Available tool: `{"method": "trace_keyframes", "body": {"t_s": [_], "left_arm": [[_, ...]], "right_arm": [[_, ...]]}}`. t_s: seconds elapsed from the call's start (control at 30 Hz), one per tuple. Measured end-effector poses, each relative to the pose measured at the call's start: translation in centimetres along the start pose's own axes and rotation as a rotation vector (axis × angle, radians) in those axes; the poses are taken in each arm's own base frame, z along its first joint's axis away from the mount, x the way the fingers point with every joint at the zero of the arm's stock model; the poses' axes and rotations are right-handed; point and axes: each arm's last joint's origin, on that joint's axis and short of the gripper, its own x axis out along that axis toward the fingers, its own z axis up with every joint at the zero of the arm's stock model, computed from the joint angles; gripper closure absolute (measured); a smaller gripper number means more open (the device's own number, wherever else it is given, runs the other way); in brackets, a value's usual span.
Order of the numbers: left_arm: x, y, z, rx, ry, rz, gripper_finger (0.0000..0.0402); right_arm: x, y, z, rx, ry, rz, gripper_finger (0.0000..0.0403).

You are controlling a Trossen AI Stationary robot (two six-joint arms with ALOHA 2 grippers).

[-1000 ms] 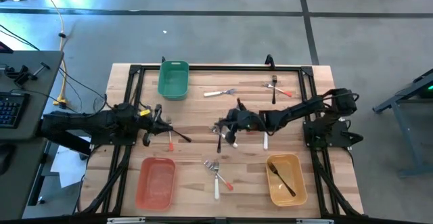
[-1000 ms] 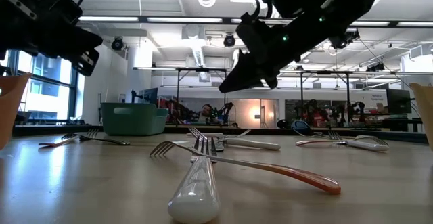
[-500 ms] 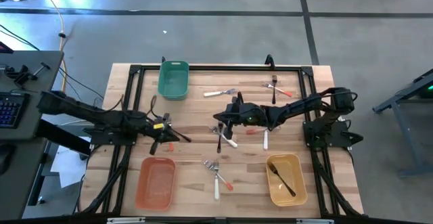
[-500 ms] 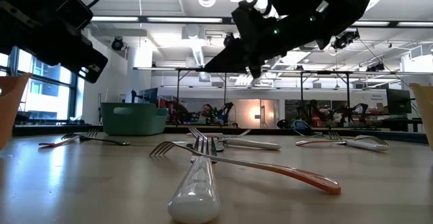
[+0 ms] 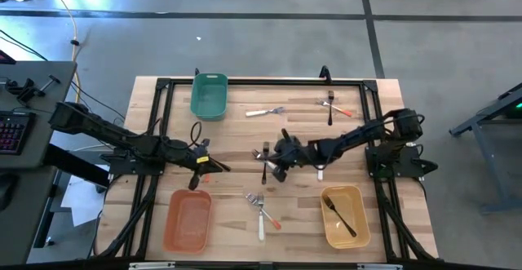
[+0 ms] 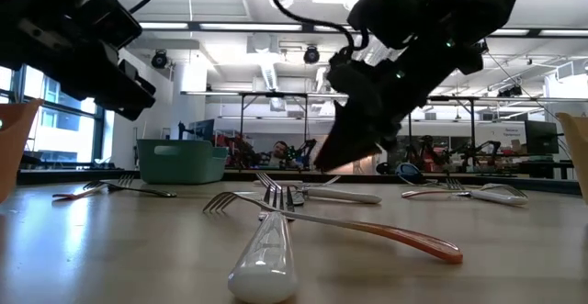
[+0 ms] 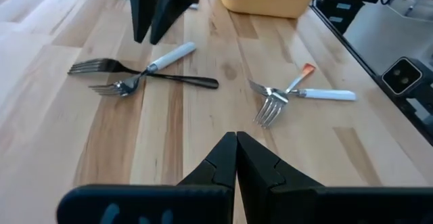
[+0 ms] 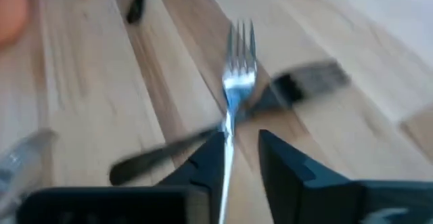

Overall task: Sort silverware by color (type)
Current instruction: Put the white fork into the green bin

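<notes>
At the table's middle a silver fork with a white handle (image 8: 237, 75) lies crossed over a black fork (image 8: 308, 78); both also show in the left wrist view, the white-handled fork (image 7: 166, 55) over the black fork (image 7: 183, 80). My right gripper (image 8: 242, 153) is open and hangs low over the silver fork's handle, fingers slanting down. My left gripper (image 7: 235, 143) is shut and holds nothing, at the table's left side (image 5: 200, 162). Two more forks (image 7: 284, 95) lie near the front edge. My right gripper has the silver fork's handle (image 8: 227, 126) running close along the inner side of one finger (image 8: 210, 160). The view is blurred, so I cannot tell whether the finger touches it. The fork lies flat on the table.
A green bin (image 5: 209, 95) stands at the far left, a red bin (image 5: 189, 219) at the near left, and a yellow bin (image 5: 342, 214) holding a black fork at the near right. More forks (image 5: 334, 105) lie at the far right, and one fork (image 5: 265, 112) lies beside the green bin.
My right gripper has sunk toward the crossed forks at the table's middle and tipped further down. My left gripper has reached out toward the table's near edge and middle, staying shut.
</notes>
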Motion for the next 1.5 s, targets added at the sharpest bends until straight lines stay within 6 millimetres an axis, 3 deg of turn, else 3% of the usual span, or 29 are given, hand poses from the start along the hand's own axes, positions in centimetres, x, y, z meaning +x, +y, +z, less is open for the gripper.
{"method": "trace_keyframes", "body": {"t_s": [0.23, 0.47, 0.9, 1.3, 1.5], "left_arm": [[0.0, 0.2, 0.0, -0.036, -0.012, 0.060, 0.0401], [0.0, 0.4, 0.2, -0.055, -0.045, 0.122, 0.0401], [0.0, 0.4, 0.4, -0.101, -0.068, 0.140, 0.0401], [0.0, 0.4, 0.5, -0.110, -0.077, 0.138, 0.0401], [0.0, 0.4, 0.5, -0.112, -0.083, 0.136, 0.0401]], "right_arm": [[-0.1, 0.6, -1.1, 0.022, 0.070, -0.007, 0.0291], [-0.1, 2.4, 0.4, 0.008, 0.125, -0.035, 0.0290], [3.6, 3.8, 1.7, -0.106, 0.348, -0.170, 0.0292], [3.9, 3.5, 1.9, -0.090, 0.371, -0.152, 0.0387], [3.8, 3.6, 1.9, -0.104, 0.372, -0.138, 0.0381]]}}
